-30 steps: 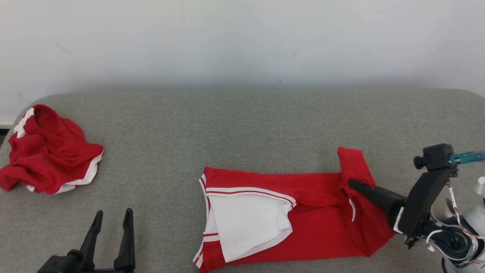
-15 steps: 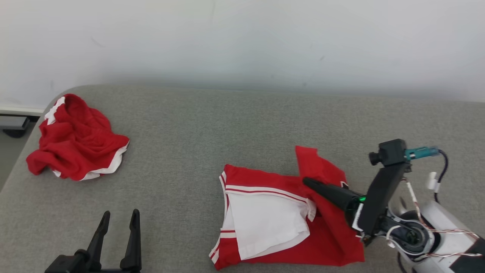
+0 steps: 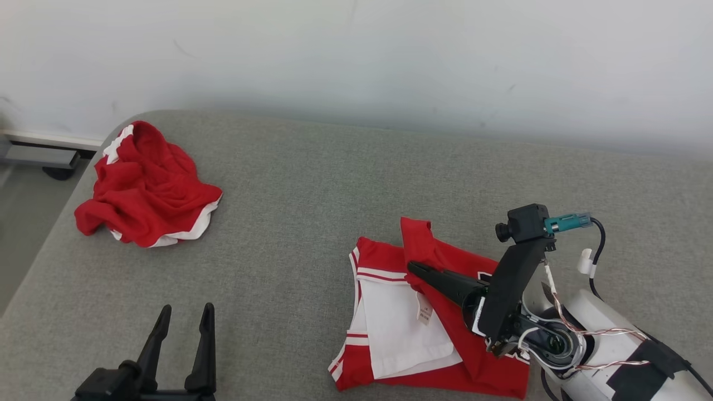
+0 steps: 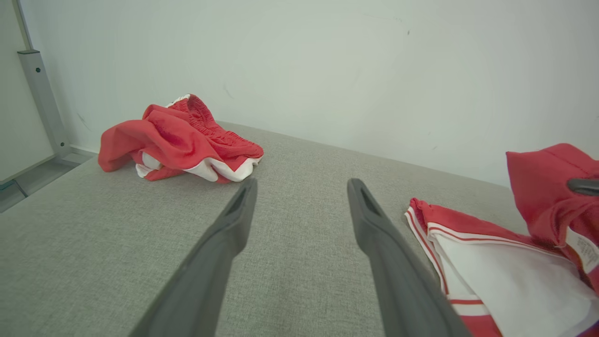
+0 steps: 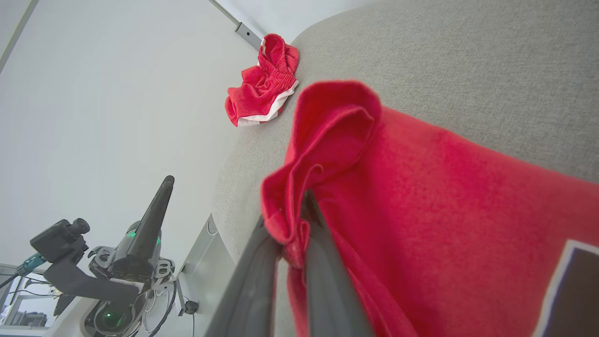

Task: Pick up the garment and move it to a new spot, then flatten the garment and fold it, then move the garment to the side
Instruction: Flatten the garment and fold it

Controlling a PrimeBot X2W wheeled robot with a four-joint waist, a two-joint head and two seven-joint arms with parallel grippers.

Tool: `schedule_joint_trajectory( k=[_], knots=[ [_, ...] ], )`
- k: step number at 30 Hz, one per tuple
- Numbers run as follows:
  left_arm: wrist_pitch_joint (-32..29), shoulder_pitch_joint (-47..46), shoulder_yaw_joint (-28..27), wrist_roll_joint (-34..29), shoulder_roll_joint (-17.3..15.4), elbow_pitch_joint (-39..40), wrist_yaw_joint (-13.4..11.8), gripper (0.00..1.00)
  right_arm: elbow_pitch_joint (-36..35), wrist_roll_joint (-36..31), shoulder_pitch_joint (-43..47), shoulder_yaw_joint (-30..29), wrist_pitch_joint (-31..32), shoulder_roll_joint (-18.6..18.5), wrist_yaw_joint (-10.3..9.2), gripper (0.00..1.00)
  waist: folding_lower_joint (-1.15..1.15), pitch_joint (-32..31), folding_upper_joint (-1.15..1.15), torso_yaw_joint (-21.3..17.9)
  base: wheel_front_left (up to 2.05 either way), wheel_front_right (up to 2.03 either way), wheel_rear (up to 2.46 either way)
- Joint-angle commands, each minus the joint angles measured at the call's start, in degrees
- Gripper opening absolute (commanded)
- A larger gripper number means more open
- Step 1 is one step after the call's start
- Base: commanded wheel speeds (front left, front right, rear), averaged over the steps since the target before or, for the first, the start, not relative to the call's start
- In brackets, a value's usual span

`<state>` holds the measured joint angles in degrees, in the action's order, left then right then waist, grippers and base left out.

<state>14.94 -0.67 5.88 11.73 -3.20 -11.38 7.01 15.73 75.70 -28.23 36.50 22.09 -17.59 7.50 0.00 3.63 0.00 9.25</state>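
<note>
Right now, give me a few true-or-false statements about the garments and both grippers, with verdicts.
1. The right gripper is shut on fabric of the red-and-white jersey. True.
2. The left gripper grips the red shorts. False: it is open and empty, apart from them.
3. The shorts lie crumpled on the grey cushion, to the jersey's left. True.
4. The jersey lies spread flat. False: its red right part is lifted and drawn over the white panel.
</note>
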Motion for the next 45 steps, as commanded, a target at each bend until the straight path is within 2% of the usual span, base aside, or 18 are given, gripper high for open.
schedule_joint_trajectory(
  k=[1, 8, 13, 23, 24, 25, 26, 32, 45],
  knots=[
    [0.3, -0.6, 0.0, 0.1, 0.0, -0.2, -0.1, 1.00, 0.5, -0.3, -0.6, 0.1, -0.5, 0.2, -0.03, 0.00, 0.00, 0.1, 0.00, 0.4, 0.00, 0.00, 0.00],
    [0.3, -1.0, 0.2, 0.3, 0.1, -0.6, 0.0, 1.00, 6.1, -2.9, -2.5, 1.3, -3.9, 2.2, -0.04, 0.00, 0.00, 0.3, 0.00, 1.4, 0.00, 0.00, 0.00],
    [0.3, -1.1, 0.4, 0.4, 0.1, -0.8, 0.0, 1.00, 8.7, -2.7, -3.2, 2.5, -4.9, 4.4, -0.03, 0.00, 0.00, 0.3, 0.00, 1.7, 0.00, 0.00, 0.00],
    [0.3, -1.0, 0.6, 0.7, 0.2, -1.5, 0.1, 1.00, 12.9, -2.7, -4.3, 4.9, -7.1, 6.1, -0.04, 0.00, 0.00, -0.1, 0.00, 2.4, 0.00, 0.00, 0.00],
    [0.3, -1.0, 0.6, 0.7, 0.1, -1.6, 0.1, 1.00, 13.3, -2.7, -4.5, 5.0, -7.3, 6.1, -0.04, 0.28, 0.00, -0.2, 0.00, 2.4, 0.00, 0.00, 0.00],
    [0.3, -1.0, 0.6, 0.7, 0.2, -1.6, 0.1, 1.00, 13.6, -2.8, -4.7, 5.2, -7.6, 6.2, -0.03, 0.67, 0.00, -0.2, 0.00, 2.5, 0.00, 0.00, 0.00],
    [0.3, -1.0, 0.6, 0.7, 0.2, -1.7, 0.2, 1.00, 13.9, -2.7, -4.9, 5.4, -7.6, 6.3, -0.03, 1.00, 0.00, -0.2, 0.00, 2.5, 0.00, 0.00, 0.00],
    [0.3, -0.8, 0.3, 0.6, 0.2, -1.7, 0.3, 1.00, 12.6, -2.0, -5.3, 5.6, -9.1, 4.9, -0.04, 1.00, 0.00, -0.3, 0.00, 2.3, 0.00, 0.00, 0.00],
    [0.3, -0.1, -0.6, -0.4, 0.2, -0.9, 0.3, 1.00, 6.1, -3.6, -1.7, 3.7, -17.9, -2.9, -0.04, 1.00, 0.00, -0.5, 0.00, 0.8, 0.00, 0.00, 0.00]
  ],
)
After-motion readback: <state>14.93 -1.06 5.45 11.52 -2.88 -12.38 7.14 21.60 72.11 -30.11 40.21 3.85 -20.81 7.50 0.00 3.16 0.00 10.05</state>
